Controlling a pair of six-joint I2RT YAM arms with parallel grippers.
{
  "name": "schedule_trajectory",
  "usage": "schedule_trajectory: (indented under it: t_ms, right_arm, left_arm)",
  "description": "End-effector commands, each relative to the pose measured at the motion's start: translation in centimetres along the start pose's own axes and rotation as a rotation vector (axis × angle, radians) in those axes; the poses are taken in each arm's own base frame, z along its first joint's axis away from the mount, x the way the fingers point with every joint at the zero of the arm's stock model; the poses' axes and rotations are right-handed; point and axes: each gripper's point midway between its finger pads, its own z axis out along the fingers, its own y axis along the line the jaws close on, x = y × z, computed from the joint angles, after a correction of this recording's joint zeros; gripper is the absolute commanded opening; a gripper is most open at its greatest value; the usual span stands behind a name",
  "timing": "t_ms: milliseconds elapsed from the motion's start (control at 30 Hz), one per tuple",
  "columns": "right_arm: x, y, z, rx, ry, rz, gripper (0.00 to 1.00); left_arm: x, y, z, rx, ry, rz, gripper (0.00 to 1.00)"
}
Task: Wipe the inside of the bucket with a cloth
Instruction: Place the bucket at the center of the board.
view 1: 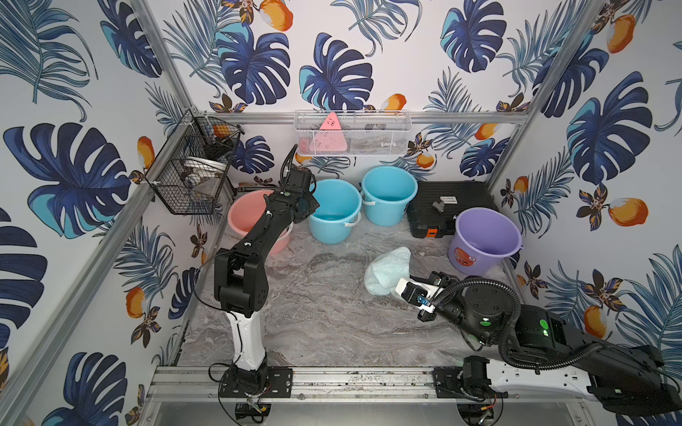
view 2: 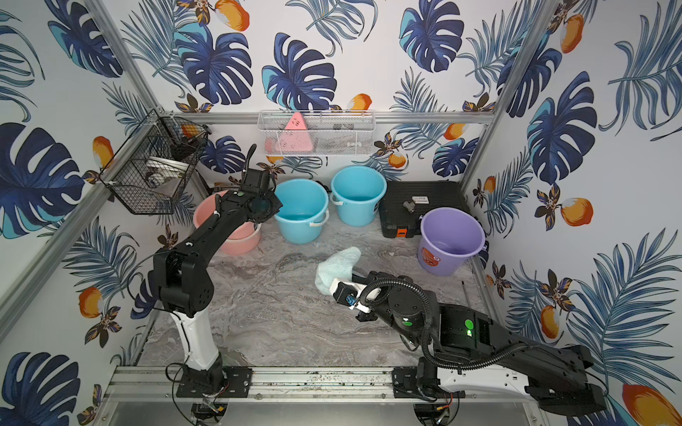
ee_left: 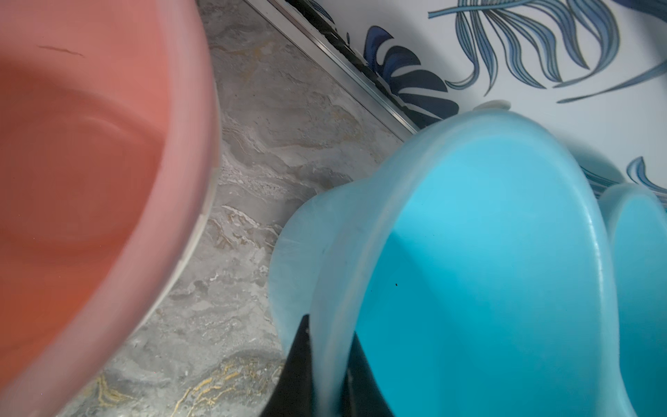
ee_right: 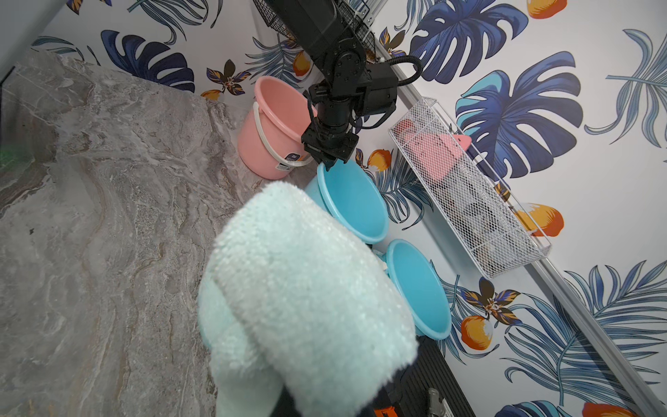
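Observation:
A light-blue bucket [view 1: 334,212] [view 2: 300,212] stands at the back of the marble table, between a pink bucket and a second blue one. My left gripper [ee_left: 332,364] is shut on its near rim [ee_left: 334,289], one black finger [ee_left: 301,361] outside the wall and one inside; in both top views the wrist hides the jaws. The cloth [view 1: 387,273] [view 2: 337,271], fluffy pale mint, hangs bunched over my right gripper [ee_right: 332,397], which is shut on it well above mid-table. The cloth [ee_right: 306,307] covers that gripper's fingertips.
Pink bucket [view 1: 251,221] at the back left, second blue bucket [view 1: 389,193] behind, purple bucket [view 1: 485,239] at the right beside a black case [view 1: 450,201]. A white mesh basket [view 1: 352,134] and a black wire basket [view 1: 192,173] hang on the walls.

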Motion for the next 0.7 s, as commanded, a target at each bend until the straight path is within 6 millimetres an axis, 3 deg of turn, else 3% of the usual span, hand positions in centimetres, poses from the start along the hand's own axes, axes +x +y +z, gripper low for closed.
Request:
schedule_trajectory:
  t_ms: [0,233,333,667]
  right_arm:
    - [-0.3,0.0,-0.1,-0.007,-0.007,0.020,0.00]
    - [-0.4,0.1,0.0,-0.016,-0.012,0.012,0.00]
    - [-0.4,0.1,-0.1,-0.016,-0.012,0.010,0.00]
    - [-0.2,-0.8,-0.4,0.021,0.000,0.003,0.00]
  left_arm:
    - [-1.0,-0.4,0.1,-0.001,-0.030,0.000,0.00]
    - [-0.6,0.2,1.2,-0.027,-0.009,0.020,0.00]
    - [-0.6,0.6,1.3,-0.041,-0.012,0.027,0.05]
    - [-1.9,0.8,-1.7,-0.045,-0.072,0.015,0.35]
